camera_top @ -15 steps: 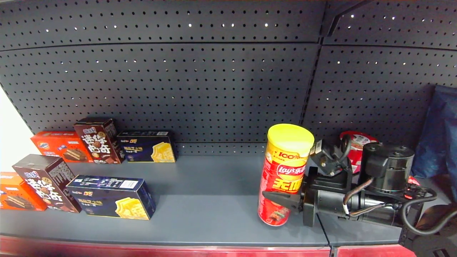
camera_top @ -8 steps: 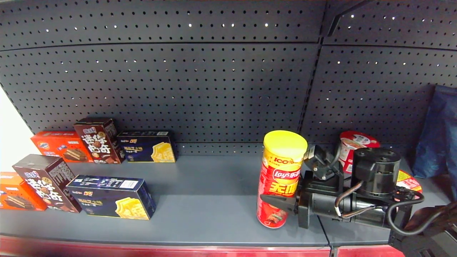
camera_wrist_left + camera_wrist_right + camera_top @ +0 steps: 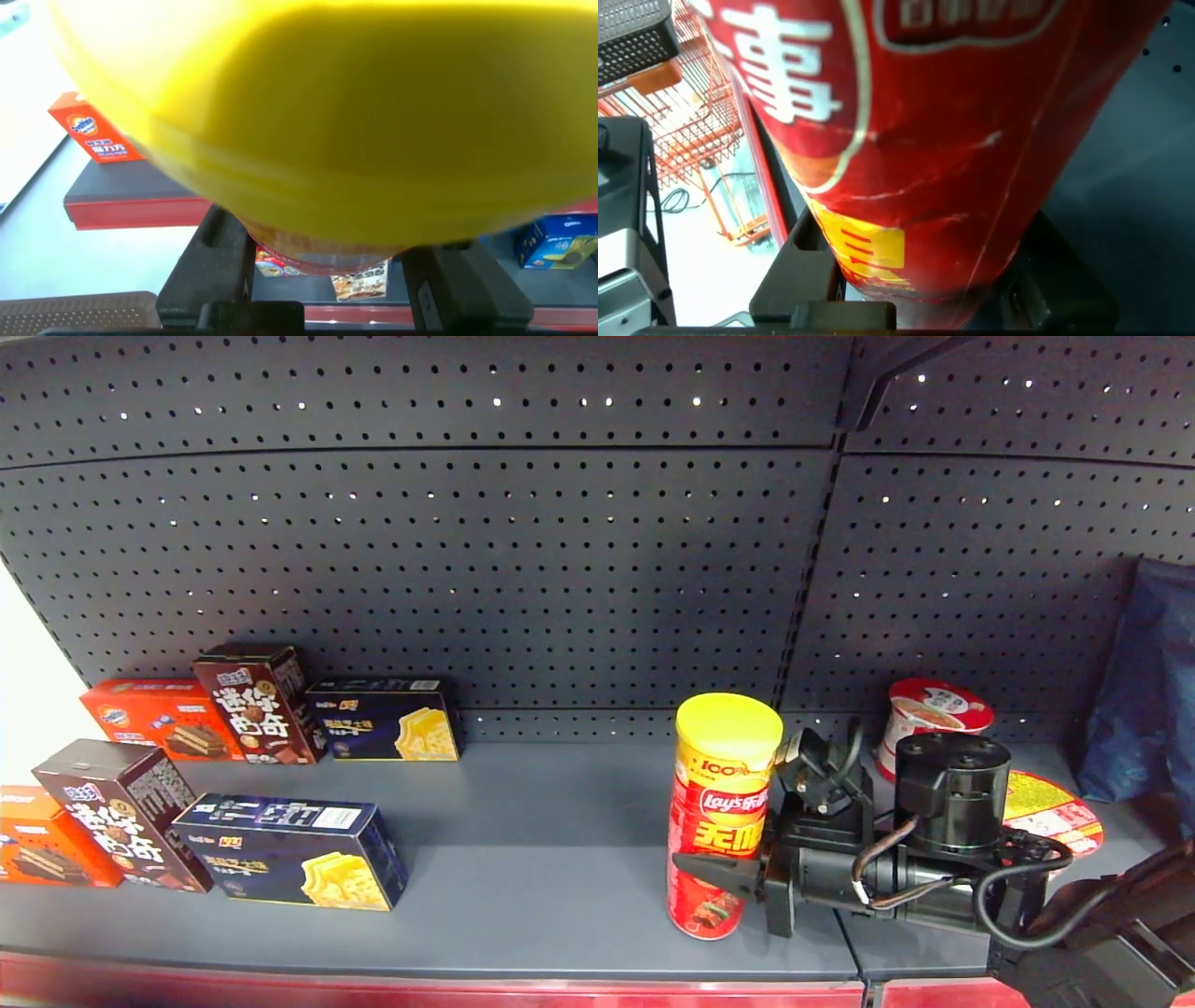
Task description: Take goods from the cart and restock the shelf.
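Note:
A tall red chips can (image 3: 719,803) with a yellow lid stands upright near the front of the grey shelf (image 3: 541,840), right of centre. My right gripper (image 3: 721,870) is shut on its lower half from the right side. In the right wrist view the can's red wall (image 3: 924,140) sits between the fingers of the right gripper (image 3: 920,280). In the left wrist view my left gripper (image 3: 327,280) is shut on another can with a yellow lid (image 3: 318,112), held away from the shelf.
Snack boxes stand on the shelf's left: dark blue (image 3: 294,854), brown (image 3: 121,812) and orange (image 3: 159,714). Behind my right arm are a red cup of noodles (image 3: 924,709), a flat round pack (image 3: 1050,803) and a blue bag (image 3: 1144,681). An orange wire cart (image 3: 701,140) stands behind.
My right gripper has carried the chips can a little to the left and lower toward the shelf. The red noodle cup behind the arm is now uncovered.

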Controlling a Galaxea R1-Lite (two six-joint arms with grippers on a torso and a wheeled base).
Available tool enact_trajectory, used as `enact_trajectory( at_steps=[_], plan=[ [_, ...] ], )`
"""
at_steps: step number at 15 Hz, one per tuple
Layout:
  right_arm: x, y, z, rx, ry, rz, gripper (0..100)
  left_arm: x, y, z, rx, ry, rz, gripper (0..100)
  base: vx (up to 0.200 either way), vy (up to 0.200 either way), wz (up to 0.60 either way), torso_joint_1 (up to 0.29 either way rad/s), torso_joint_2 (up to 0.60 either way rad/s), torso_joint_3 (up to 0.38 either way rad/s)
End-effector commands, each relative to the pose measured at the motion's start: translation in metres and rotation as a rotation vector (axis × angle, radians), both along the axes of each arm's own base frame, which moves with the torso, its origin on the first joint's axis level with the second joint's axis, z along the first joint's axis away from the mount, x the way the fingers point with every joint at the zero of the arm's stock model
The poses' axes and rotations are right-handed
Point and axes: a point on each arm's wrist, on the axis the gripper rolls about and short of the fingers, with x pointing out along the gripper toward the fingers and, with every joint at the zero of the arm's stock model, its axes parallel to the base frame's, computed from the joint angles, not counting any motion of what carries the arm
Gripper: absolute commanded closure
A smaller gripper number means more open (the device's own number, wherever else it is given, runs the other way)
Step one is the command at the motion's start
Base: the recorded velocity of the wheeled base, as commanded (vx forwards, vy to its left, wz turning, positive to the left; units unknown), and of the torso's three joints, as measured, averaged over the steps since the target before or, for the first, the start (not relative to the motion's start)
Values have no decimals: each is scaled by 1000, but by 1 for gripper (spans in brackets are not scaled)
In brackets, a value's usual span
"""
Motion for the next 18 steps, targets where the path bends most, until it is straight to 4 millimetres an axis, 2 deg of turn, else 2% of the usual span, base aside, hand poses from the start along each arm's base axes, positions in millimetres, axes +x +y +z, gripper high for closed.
enact_trajectory(
  at_steps=[1,5,6,14,18],
  plan=[
    [2,2,-4,-5,8,2,100,0,0,0,-1,1,0,100,0,0,0,0,0,0],
    [2,2,-4,-3,3,4,100,2,0,-5,-1,15,0,100,0,0,0,0,0,0],
    [2,2,-4,-4,1,4,0,1,0,-6,0,16,0,100,0,0,0,0,0,0],
    [-1,-1,-1,0,-7,1,0,2,0,-8,-1,22,0,100,0,0,0,0,0,0],
    [-5,-9,-2,-8,-1,-11,0,2,0,-8,-1,22,0,100,0,0,0,0,0,0]
  ],
)
